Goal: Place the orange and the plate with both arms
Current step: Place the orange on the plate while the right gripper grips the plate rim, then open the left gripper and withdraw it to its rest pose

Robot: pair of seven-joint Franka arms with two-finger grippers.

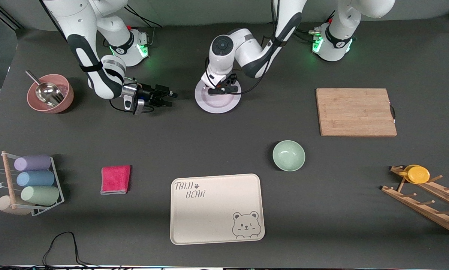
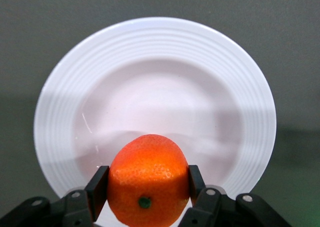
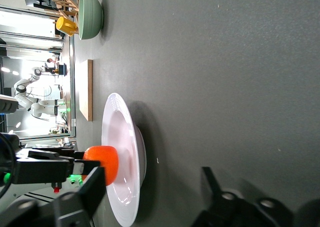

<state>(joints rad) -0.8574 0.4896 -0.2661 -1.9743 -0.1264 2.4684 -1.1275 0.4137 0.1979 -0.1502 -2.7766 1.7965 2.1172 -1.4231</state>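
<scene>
In the upper middle of the front view, the left gripper (image 1: pixel 223 87) is pinching the small round orange (image 2: pixel 148 179) over the glossy white plate (image 1: pixel 214 105). The right gripper (image 1: pixel 167 98) is hovering beside the plate, fingers spread.

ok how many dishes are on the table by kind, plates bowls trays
plates: 1, the white plate
bowls: 2, the pink bowl and the green bowl
trays: 1, the cream bear tray
total: 4
</scene>
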